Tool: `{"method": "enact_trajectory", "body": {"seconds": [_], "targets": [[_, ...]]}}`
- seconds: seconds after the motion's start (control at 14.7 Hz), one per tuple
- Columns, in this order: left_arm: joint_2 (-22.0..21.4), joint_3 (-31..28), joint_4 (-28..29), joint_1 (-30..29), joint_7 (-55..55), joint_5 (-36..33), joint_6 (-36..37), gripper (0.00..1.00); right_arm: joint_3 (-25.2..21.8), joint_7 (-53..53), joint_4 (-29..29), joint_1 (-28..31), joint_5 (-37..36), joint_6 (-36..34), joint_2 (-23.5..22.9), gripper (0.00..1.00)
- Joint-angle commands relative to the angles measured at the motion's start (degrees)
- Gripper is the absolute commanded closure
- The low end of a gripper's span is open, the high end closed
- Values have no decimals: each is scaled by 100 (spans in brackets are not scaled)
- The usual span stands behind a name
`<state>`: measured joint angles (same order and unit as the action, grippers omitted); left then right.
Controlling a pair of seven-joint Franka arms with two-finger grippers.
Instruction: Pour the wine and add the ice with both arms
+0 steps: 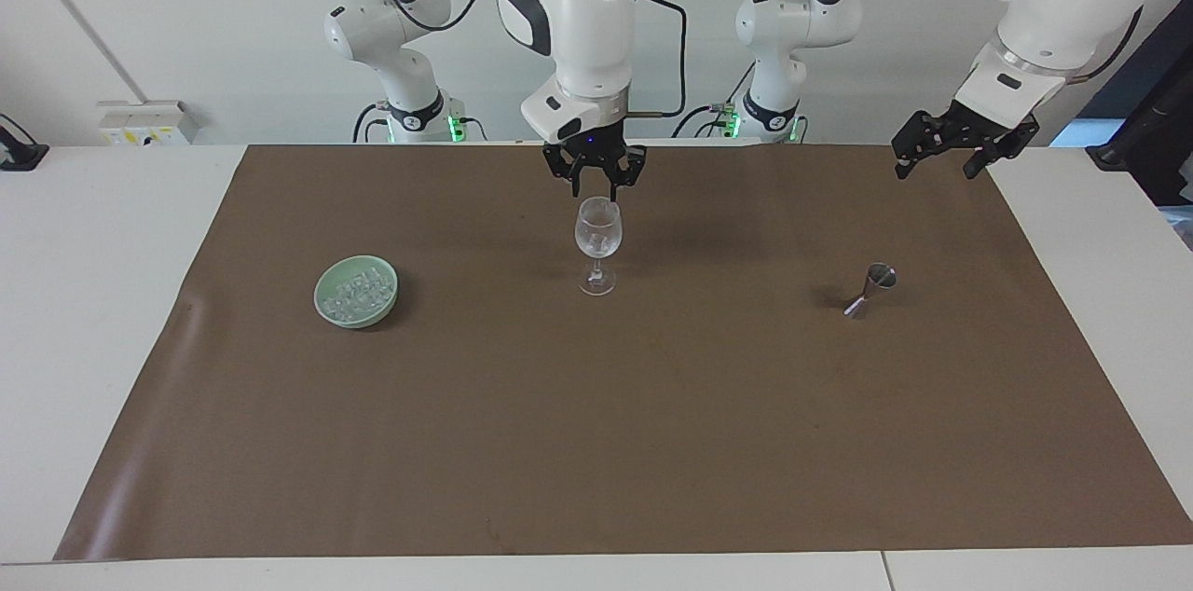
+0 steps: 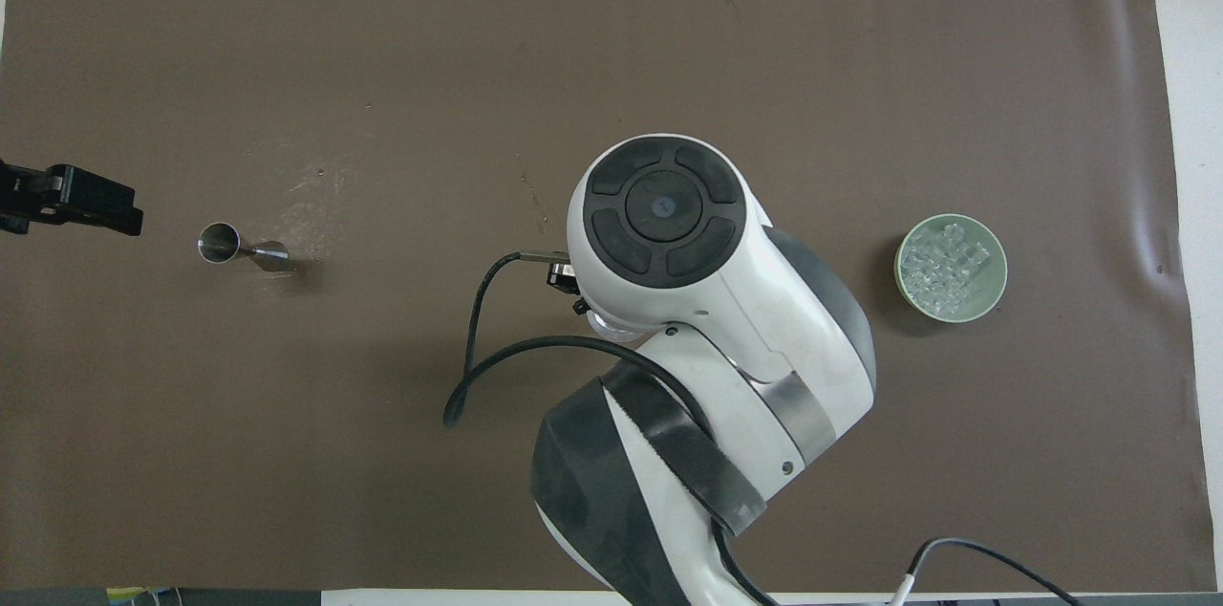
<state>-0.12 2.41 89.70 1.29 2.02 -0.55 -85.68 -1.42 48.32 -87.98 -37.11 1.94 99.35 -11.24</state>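
Brown mat on white table, pale green bowl of clear ice, clear wine glass, silver jigger, white arms with dark bands, black grippers.
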Motion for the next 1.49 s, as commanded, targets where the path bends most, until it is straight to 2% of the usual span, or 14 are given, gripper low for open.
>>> {"method": "enact_trajectory", "body": {"seconds": [0.0, 0.07, 0.14, 0.34, 0.61, 0.81, 1.02, 1.29, 1.42], "targets": [[-181, -66, 215, 38, 61, -16, -89, 0, 2, -207, 132, 431, -140, -135, 78, 17], [-181, -74, 215, 21, 53, -16, -89, 0, 2, -392, 124, 650, -228, -144, 139, 3], [-181, -83, 215, 12, 53, -16, -89, 0, 11, -602, 106, 948, -264, -213, 218, 0], [-181, -75, 215, 20, 62, -16, -89, 0, 11, -1822, -17, 1923, -255, -389, 456, 0], [-181, -83, 215, 12, 62, -16, -89, 0, 11, -2457, -52, 2900, -264, -793, 684, 0], [-181, -83, 215, 20, 62, -16, -89, 0, 11, -3546, -52, 3498, -273, -838, 764, 0], [-181, -83, 215, 12, 62, -16, -89, 0, 2, -3750, -52, 3657, -273, -864, 781, 0], [-181, -83, 215, 20, 62, -16, -89, 0, -24, -4592, -368, 3921, -361, -1040, 1167, 0], [-181, -83, 215, 12, 62, -16, -89, 0, -357, -4910, -351, 3869, -361, -1058, 1212, 0]]}}
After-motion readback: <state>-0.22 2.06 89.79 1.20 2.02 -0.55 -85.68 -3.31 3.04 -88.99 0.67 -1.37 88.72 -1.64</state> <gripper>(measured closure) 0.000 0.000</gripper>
